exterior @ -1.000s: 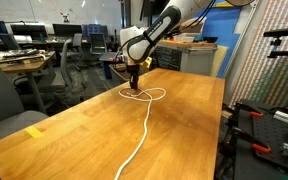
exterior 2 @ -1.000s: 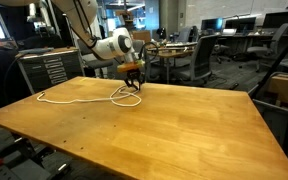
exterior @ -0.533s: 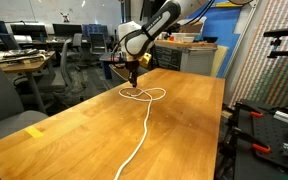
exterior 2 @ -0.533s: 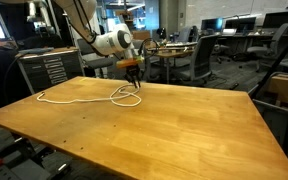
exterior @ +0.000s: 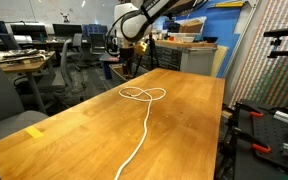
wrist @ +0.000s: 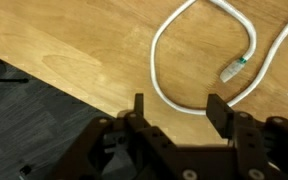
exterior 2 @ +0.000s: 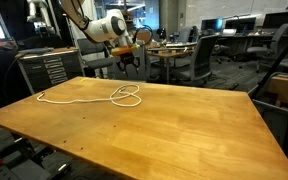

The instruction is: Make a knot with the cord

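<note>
Over the last second the claw (exterior: 131, 60) has lifted off the table (exterior: 189, 115) and now hangs in the air above the cord (exterior: 144, 95), where a second ago it was down at the loops. The cord lies flat on the wood directly below the claw, released: in both exterior views it forms a small pair of overlapping loops beneath the fingers. From them one long strand runs away from the claw across the tabletop; in an exterior view that strand reaches the table's near edge, and in an exterior view the cord (exterior 2: 126, 96) trails off sideways toward the far corner. In the wrist view the cord (wrist: 159, 80) curves in a wide open bend just ahead of the fingertips, and its end, with a small grey-green tip (wrist: 234, 68), lies inside that bend, ahead of the claw (wrist: 176, 108) and a little to one side. The claw is spread wide, its two dark fingers (wrist: 137, 108) well apart, with nothing between them and nothing touching them. Behind the fingers in the wrist view the table (wrist: 84, 55) ends and dark floor (wrist: 24, 115) begins, so the claw (exterior 2: 127, 62) hangs near the table's edge. A small yellow object (exterior: 34, 131) sits on the table's near corner, well apart from the claw
</note>
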Controlling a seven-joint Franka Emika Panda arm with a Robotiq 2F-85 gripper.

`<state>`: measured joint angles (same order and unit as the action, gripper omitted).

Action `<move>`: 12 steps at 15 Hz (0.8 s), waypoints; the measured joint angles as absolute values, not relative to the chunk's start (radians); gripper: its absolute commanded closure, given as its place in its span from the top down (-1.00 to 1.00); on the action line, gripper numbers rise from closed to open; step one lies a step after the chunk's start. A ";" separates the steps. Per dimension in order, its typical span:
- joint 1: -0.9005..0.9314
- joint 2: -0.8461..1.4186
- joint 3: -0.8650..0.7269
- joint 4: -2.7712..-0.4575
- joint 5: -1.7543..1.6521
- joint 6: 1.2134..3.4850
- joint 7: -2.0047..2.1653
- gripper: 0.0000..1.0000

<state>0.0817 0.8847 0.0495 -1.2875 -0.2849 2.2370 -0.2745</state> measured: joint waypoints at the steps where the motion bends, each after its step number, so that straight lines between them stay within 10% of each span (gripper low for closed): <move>1: 0.085 0.891 0.045 -1.296 -0.294 2.239 -0.274 1.00; 12: 0.101 0.994 0.013 -1.328 -0.318 2.292 -0.239 1.00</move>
<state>0.1006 0.9935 0.0126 -1.3279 -0.3179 2.2916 -0.2389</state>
